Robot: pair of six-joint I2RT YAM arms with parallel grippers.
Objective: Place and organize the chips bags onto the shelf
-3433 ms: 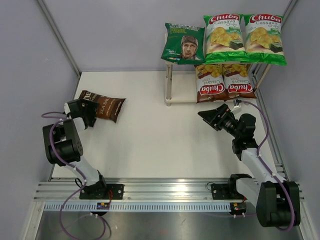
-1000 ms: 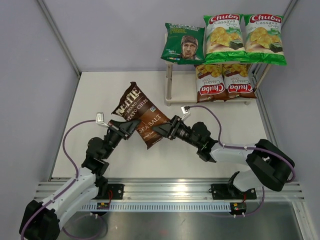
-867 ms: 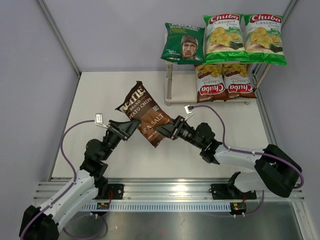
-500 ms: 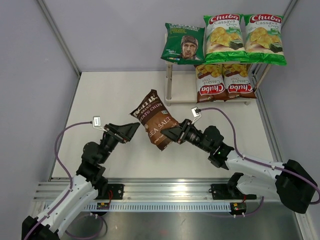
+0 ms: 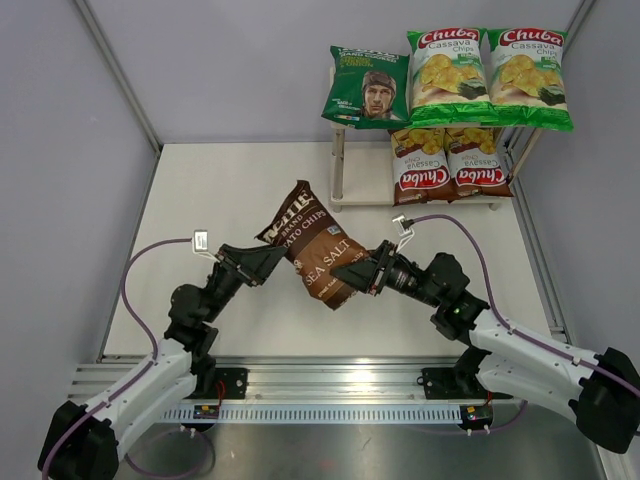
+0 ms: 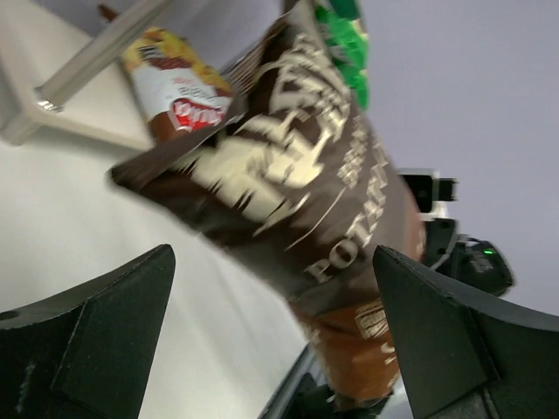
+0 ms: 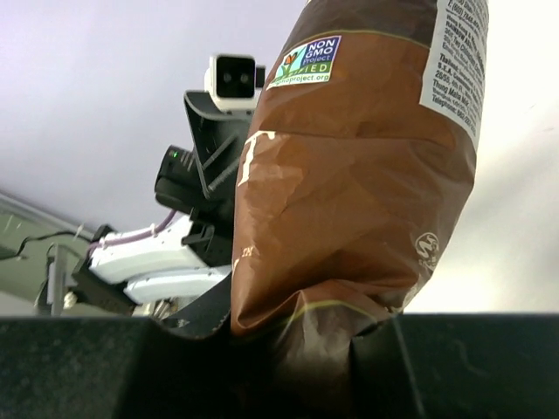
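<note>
One bag is not yet on the shelf [image 5: 358, 192]: the dark-brown Sea Salt bag [image 5: 318, 245], and it has just changed hands. A few seconds ago it lay flat on the table [image 5: 230, 180] at the far left, beside the left gripper [image 5: 262, 262]. One second ago it was in the air between the two grippers. Now only the right gripper [image 5: 358, 272] carries it, and the bag has moved a little to the right and nearer since half a second ago.

For the task, I judge that the handover is complete and the right arm can bring the bag to the shelf. The free place there seems to be the left part of the lower board, beside the two brown Chuba bags [image 5: 420, 165]. The upper board already bears three bags: the dark green bag [image 5: 367, 87] and the two green-white Chuba bags [image 5: 447, 77].

The right arm reaches to the left across the middle of the table. Its jaws pinch the bottom seam of the bag, which stands tilted above them, with its top toward the far left. The left arm stretches to the right, its jaws wide apart, just beside the bag and not touching it. In the left wrist view the bag hangs free ahead of the spread fingers [image 6: 87, 349].
</note>
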